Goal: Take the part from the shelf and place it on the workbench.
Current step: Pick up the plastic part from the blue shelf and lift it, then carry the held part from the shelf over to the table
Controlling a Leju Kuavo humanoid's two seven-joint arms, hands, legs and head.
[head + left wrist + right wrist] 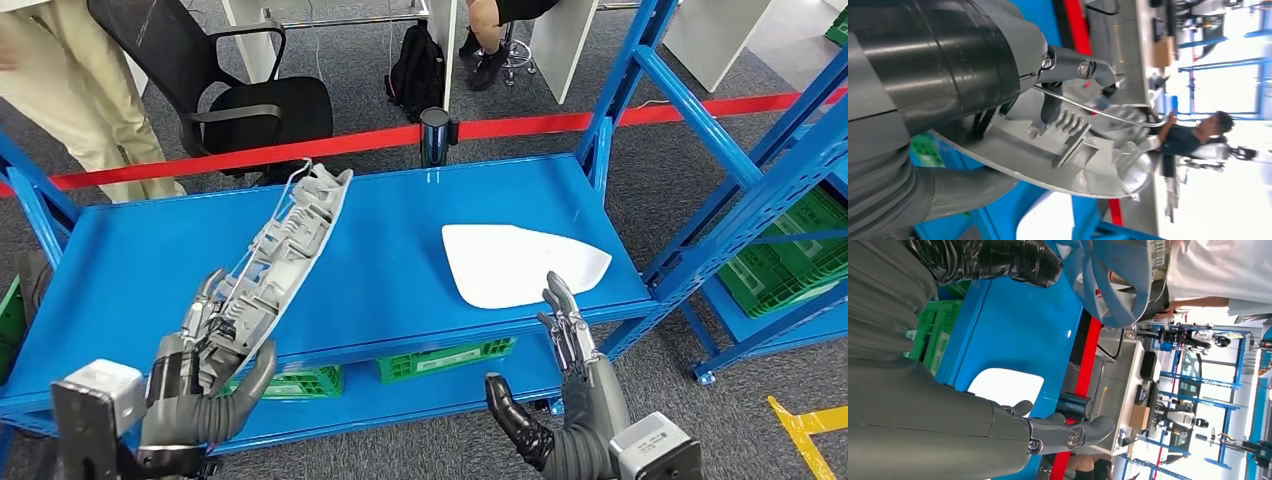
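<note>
My left hand (205,370) grips the near end of a long grey ribbed plastic part (283,240), which slants up and away over the blue shelf top (400,260). The left wrist view shows the part (1068,155) close up, with its ribs and a thin wire, clamped between my thumb and fingers (1068,65). A white flat panel (520,262) lies on the shelf's right side. My right hand (570,350) hovers open just in front of the shelf edge, near the white panel (1005,385), fingers (1068,432) spread and holding nothing.
Green crates (445,358) sit on the lower shelf. Blue rack uprights (720,200) stand on the right. A red barrier tape (300,148) with a post (435,135) runs behind the shelf. An office chair (240,90) and a person's legs (70,90) are beyond it.
</note>
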